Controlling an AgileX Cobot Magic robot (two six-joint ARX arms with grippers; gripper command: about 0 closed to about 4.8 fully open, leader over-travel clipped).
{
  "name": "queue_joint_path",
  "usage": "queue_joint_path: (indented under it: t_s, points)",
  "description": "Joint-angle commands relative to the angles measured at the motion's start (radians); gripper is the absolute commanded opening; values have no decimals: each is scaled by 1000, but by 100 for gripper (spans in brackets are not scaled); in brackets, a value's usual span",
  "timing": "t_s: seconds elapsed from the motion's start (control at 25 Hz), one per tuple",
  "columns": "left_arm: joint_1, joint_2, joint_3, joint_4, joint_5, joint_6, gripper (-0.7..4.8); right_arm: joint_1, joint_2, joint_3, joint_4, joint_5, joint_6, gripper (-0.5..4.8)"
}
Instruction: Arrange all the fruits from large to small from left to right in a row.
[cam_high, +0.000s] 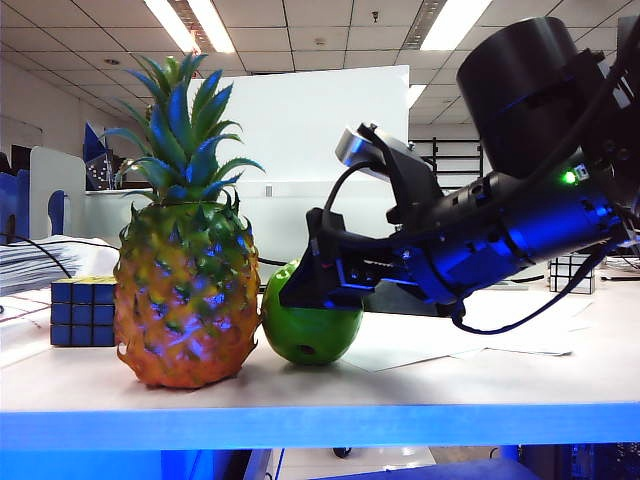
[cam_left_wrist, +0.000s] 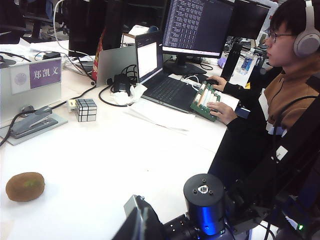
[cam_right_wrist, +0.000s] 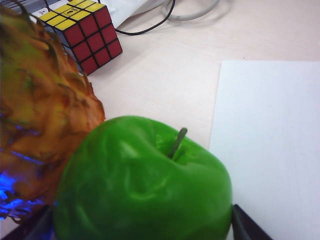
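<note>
Apple (cam_right_wrist: 145, 185) between right gripper (cam_right_wrist: 142, 225) fingers

Table (cam_high: 480, 385) bears pineapple (cam_high: 185, 300), apple (cam_high: 310, 330), kiwi (cam_left_wrist: 25, 186).

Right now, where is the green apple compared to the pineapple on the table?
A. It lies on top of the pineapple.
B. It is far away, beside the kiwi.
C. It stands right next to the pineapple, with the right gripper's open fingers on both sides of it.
C: the apple sits close against the pineapple, and the right gripper stands open around it.
</note>
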Motion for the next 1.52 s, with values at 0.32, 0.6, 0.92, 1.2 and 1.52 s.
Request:
queue_joint_path:
  t_s: [0.32, 0.6, 0.92, 1.2, 1.52]
  points:
    - [0, -1, 5, 5, 3, 4, 22, 0, -27, -4, -14, 13, 1, -7]
    - [0, -1, 5, 6, 2, 8, 22, 1, -254, -76, -175, 104, -145, -6]
    - [0, -1, 5, 0, 3, 7, 22, 1, -333, -264, -19, 185, -179, -6]
    - [0, -1, 5, -6, 6, 6, 22, 0, -219, -264, 101, 187, -220, -6]
    - [0, -1, 5, -45, 11, 3, 22, 0, -85, -263, 226, 187, -234, -6]
